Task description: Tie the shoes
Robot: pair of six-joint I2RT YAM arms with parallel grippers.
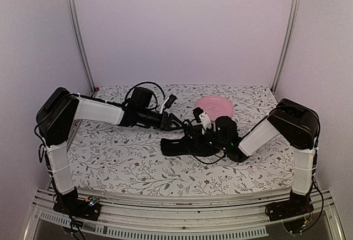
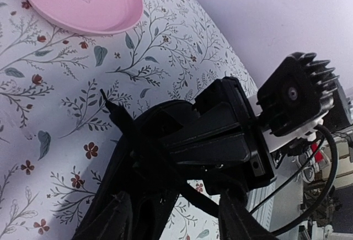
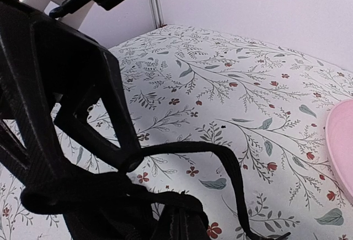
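Black shoe (image 1: 185,145) is lying mid-table on floral cloth (image 1: 121,163), near pink plate (image 1: 215,105). Left gripper (image 1: 178,121) is hovering behind it, fingers released. Right gripper (image 1: 197,134) is sitting clenched over it, beside a loose lace (image 3: 193,145).

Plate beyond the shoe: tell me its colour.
The plate is plain pink; the left wrist view shows it best.

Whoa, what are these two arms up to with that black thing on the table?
They are tying a black shoe that lies on the flowered table, near a pink plate. The right claw appears shut on a thin lace just above the shoe. The left claw hangs open beside it, holding nothing. No finished bow shows.
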